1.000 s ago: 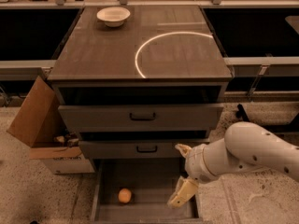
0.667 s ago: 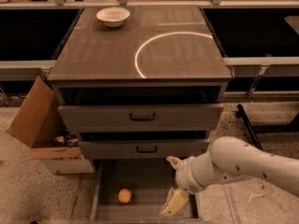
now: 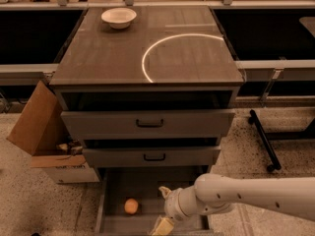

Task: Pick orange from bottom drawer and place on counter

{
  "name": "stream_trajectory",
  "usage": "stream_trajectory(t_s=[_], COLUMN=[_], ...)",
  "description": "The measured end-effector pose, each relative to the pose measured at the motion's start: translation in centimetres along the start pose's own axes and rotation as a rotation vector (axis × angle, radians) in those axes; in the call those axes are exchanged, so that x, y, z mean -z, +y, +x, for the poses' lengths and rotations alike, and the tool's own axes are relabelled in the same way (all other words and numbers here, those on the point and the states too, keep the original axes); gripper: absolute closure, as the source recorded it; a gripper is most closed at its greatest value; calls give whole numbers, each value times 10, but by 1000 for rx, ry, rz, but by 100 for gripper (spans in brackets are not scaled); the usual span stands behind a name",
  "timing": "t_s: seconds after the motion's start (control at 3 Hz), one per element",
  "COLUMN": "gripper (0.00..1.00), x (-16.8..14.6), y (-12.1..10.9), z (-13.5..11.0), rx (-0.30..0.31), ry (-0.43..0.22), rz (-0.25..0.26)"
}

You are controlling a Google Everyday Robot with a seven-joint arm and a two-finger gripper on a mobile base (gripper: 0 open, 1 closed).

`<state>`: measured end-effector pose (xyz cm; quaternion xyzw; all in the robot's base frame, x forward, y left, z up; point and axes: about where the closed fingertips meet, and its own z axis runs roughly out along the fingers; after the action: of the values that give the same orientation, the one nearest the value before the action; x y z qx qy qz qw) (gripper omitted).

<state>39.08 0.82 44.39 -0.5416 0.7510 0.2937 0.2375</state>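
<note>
Orange fruit first: the orange (image 3: pixel 131 206) is sitting on the floor of the bottom drawer (image 3: pixel 147 181), low in the frame and a bit left of center. That drawer is pulled out and open, and the orange lies on its own toward the left side, nothing touching it.

The gripper (image 3: pixel 163 209) is right there too, bottom center of the frame, hanging over the same drawer just to the right of the orange. Claw looks released to me. One finger (image 3: pixel 164 191) pokes up and the other, a yellowish one (image 3: pixel 162 226), sits lower at the bottom edge, with a clear gap between them and nothing in it. Not touching the orange as far as I can see, just beside it. The white arm (image 3: pixel 246 195) comes in from the lower right corner.

Above that are the two other drawers with black handles, the middle drawer (image 3: pixel 153 157) and the top drawer (image 3: pixel 147 123), both sticking out a little from the cabinet.

The counter (image 3: pixel 108 53) fills the upper middle of the frame, dark brown-grey, with a bright curved arc (image 3: pixel 144 58) across its right half. A white bowl (image 3: pixel 118 17) stands near the far left corner of it, well apart from everything else.

On the left there's an open cardboard box (image 3: pixel 34 119) on the speckled floor (image 3: pixel 29 205), right up beside the cabinet.
</note>
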Motion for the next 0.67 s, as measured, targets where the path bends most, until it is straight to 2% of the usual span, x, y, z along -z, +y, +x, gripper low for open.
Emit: stream_trajectory(t_s=[0.33,0.67], gripper=[0,0], x=[0,-27], y=[0,-16], z=[0,17], rx=[0,-1], ry=[0,-13], rz=[0,-4])
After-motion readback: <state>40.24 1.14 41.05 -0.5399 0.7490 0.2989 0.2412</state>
